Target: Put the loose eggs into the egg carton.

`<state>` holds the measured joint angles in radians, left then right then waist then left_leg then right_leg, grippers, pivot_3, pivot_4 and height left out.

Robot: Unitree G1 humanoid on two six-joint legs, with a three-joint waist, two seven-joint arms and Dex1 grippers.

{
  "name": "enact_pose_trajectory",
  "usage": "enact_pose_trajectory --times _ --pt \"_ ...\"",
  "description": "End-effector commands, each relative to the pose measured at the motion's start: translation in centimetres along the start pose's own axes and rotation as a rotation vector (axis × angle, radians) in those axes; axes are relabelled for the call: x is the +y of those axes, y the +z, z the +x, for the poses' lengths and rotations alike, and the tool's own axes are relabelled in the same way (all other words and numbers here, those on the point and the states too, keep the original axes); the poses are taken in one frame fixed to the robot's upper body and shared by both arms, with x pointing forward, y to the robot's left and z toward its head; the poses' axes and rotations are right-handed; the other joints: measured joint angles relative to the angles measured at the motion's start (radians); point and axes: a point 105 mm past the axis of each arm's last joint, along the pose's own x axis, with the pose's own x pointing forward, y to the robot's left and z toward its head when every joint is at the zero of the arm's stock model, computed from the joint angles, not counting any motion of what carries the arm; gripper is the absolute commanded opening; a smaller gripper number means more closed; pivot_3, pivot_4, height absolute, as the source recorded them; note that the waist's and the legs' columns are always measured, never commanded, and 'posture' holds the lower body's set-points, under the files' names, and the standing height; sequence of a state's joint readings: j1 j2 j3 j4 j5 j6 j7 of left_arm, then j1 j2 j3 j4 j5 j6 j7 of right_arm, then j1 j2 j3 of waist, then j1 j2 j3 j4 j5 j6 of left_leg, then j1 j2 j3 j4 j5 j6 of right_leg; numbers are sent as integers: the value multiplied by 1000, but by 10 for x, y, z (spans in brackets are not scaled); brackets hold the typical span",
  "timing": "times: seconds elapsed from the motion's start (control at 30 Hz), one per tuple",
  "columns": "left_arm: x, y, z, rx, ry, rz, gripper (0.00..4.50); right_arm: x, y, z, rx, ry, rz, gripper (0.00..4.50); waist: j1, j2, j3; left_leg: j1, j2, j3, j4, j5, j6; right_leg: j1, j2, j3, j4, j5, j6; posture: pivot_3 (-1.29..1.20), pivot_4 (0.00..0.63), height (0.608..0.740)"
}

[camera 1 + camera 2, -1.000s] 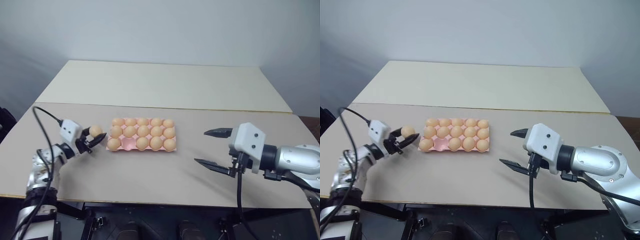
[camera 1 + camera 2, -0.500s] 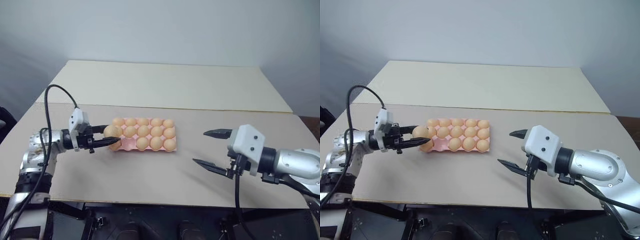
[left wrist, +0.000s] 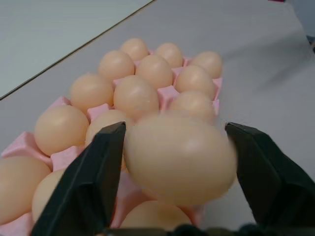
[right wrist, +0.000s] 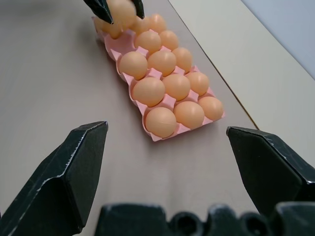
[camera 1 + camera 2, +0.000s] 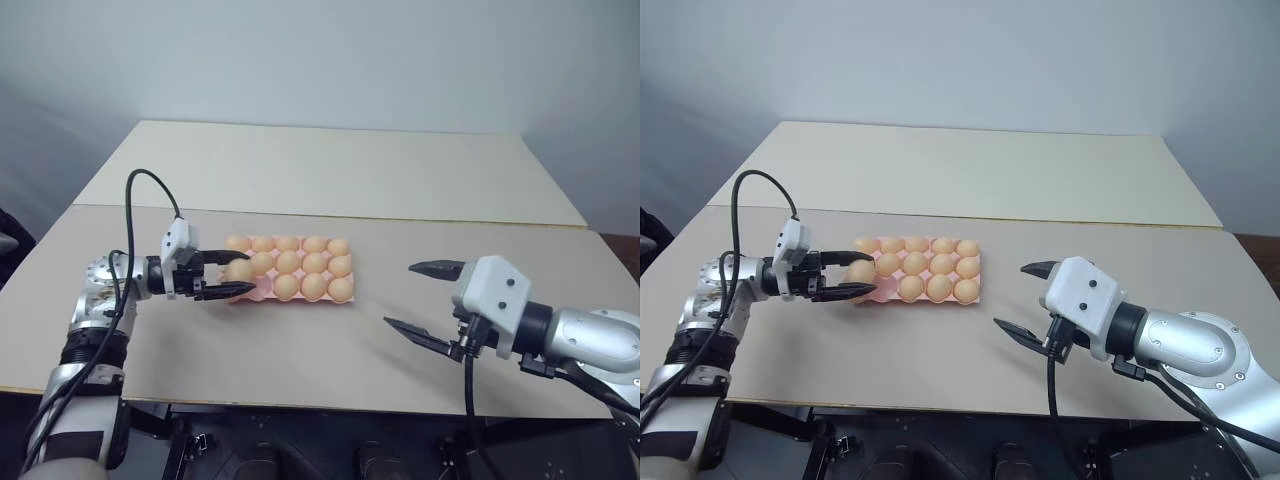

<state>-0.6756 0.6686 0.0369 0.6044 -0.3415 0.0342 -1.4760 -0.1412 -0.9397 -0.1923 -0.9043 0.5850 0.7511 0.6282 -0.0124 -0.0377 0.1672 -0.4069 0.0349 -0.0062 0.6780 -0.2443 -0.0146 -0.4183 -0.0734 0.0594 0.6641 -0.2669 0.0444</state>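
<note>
The pink egg carton (image 5: 262, 290) lies in the middle of the table, with eggs (image 5: 300, 264) in nearly all its cups. My left gripper (image 5: 228, 274) reaches in level from the left, over the carton's near left corner. It is open. One loose egg (image 3: 179, 160) sits between its spread black fingers (image 3: 93, 172), just above the cups; I cannot tell whether the pads still touch it. My right gripper (image 5: 420, 298) hovers open and empty to the right of the carton, well apart from it.
A second, paler tabletop (image 5: 330, 170) adjoins at the back. A black cable (image 5: 150, 190) loops above my left arm. Bare grey table (image 5: 300, 350) lies in front of the carton and between the two arms.
My left gripper carried the egg rightward from beside the carton to over its near left corner, and its fingers have spread. The right arm has shifted slightly toward the front edge.
</note>
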Motion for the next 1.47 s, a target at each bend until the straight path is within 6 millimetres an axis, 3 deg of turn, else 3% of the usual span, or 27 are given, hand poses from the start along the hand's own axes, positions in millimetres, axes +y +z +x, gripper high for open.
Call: enact_pose_trajectory --times 0.03,0.2,0.33,0.5,0.77,0.97,1.17,1.47 --pt "3 9 5 -11 -8 53 4465 -3 8 -4 -12 -26 -36 4500 0 0 0 0 0 0 0 0 0 0 0 0 0 0 0 0 150 740" --pt "6 5 4 -8 20 58 4465 -4 6 -5 -3 -29 -34 4500 -4 0 0 0 0 0 0 0 0 0 0 0 0 0 0 0 150 740" --pt "11 15 -6 -28 63 97 4465 -4 7 -6 -6 -23 -40 4500 -4 0 0 0 0 0 0 0 0 0 0 0 0 0 0 0 150 740" --pt "9 37 -37 -70 114 134 4465 -8 12 -9 -25 -15 -57 4500 -10 0 0 0 0 0 0 0 0 -1 0 0 0 0 0 0 150 740" --pt "-17 32 -95 76 246 172 4465 -13 12 -12 -29 75 -90 4500 -16 0 0 1 1 0 0 0 0 0 0 0 0 0 0 0 150 740" --pt "-35 35 -120 132 323 171 4465 -16 10 -17 -19 162 -116 4500 -5 0 0 1 1 1 -1 0 0 -1 0 0 0 0 0 0 150 740" --pt "-52 41 -126 161 354 176 4465 -24 0 -24 2 202 -107 4500 -4 0 0 1 1 1 -1 0 0 0 0 0 0 0 0 0 150 740" --pt "-72 33 -120 195 360 56 4465 -36 -12 -29 31 250 -116 4500 -4 0 0 2 2 2 -1 0 0 0 0 1 0 0 0 0 150 740"
